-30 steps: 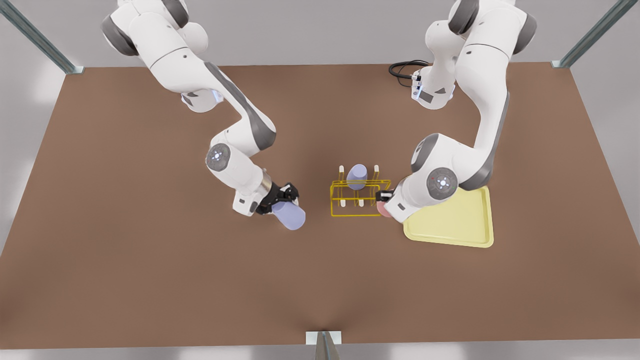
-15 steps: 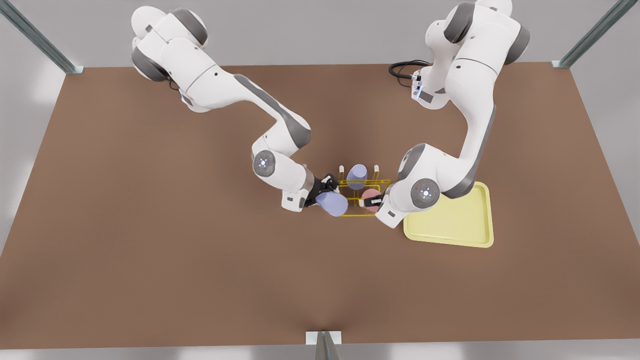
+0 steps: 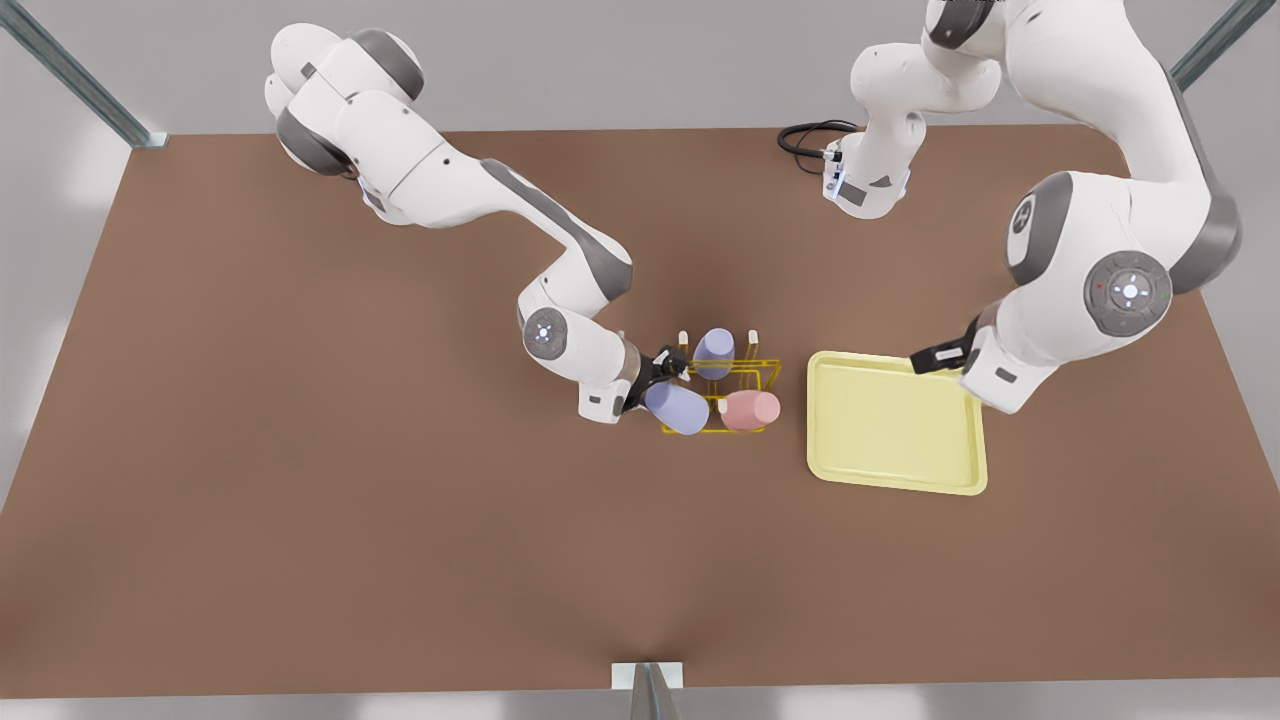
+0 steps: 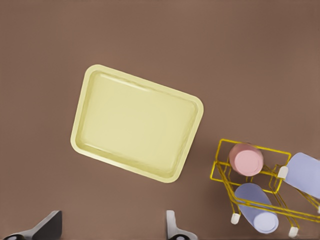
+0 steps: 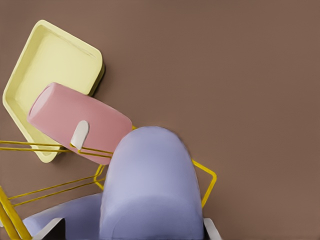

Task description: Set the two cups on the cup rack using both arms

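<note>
Right hand (image 3: pixel 660 378) closed around lavender cup (image 3: pixel 677 408), axis tilted, at cup rack's (image 3: pixel 735 375) near-left peg; just needs lowering. Pink cup (image 3: pixel 750 409) racked near-right. Left hand (image 3: pixel 932 357) open, waiting far-right of tray (image 3: pixel 895 440).

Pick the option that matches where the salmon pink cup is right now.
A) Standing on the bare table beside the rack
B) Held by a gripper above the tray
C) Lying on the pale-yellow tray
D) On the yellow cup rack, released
D: the salmon pink cup sits on the yellow cup rack with no jaws around it, while the left gripper hangs open by the pale-yellow tray.
</note>
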`<action>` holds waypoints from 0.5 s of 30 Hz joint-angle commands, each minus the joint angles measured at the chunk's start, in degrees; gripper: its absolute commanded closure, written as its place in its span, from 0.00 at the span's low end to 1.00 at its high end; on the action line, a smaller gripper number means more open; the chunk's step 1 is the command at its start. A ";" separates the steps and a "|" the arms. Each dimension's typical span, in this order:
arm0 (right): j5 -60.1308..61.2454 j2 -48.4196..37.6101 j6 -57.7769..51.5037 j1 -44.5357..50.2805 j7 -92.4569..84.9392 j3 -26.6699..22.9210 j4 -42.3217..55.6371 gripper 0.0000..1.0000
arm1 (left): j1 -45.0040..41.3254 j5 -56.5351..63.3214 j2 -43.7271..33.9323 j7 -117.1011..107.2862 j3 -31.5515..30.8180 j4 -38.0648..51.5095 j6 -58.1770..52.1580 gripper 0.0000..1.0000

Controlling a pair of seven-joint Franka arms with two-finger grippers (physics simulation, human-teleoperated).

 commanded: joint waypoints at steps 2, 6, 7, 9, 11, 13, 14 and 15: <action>0.16 -0.11 -0.43 0.00 0.34 0.03 1.72 0.00 | 0.14 -0.76 0.68 16.92 0.30 3.12 -7.93 0.00; 0.33 -0.63 -2.01 -0.18 0.95 0.29 4.89 0.00 | 0.49 -0.84 0.77 17.10 0.13 3.12 -8.19 0.00; 0.51 -1.16 -5.34 -0.53 1.31 0.29 6.82 0.00 | 0.49 -0.84 0.77 17.01 0.22 3.12 -8.19 0.00; -0.10 -3.97 -18.69 -1.32 1.48 -2.42 9.72 0.00 | 0.41 -0.84 0.77 17.01 0.13 3.12 -8.19 0.00; -11.34 -8.72 -36.81 -2.55 2.01 -11.22 8.67 0.00 | 0.41 -0.84 0.85 17.10 0.22 3.12 -8.02 0.00; -28.83 -8.81 -43.93 -10.28 1.04 -11.40 9.37 0.00 | 0.49 -0.84 0.85 17.19 0.22 3.12 -7.84 0.00; -34.20 -8.98 -46.22 -13.18 1.04 -11.48 9.46 0.00 | 0.49 -0.84 0.85 17.10 0.22 3.12 -7.84 0.00; -33.68 -9.95 -50.61 -16.61 1.13 -11.31 11.04 0.00 | 0.49 -0.84 0.85 17.10 0.22 3.12 -7.84 0.00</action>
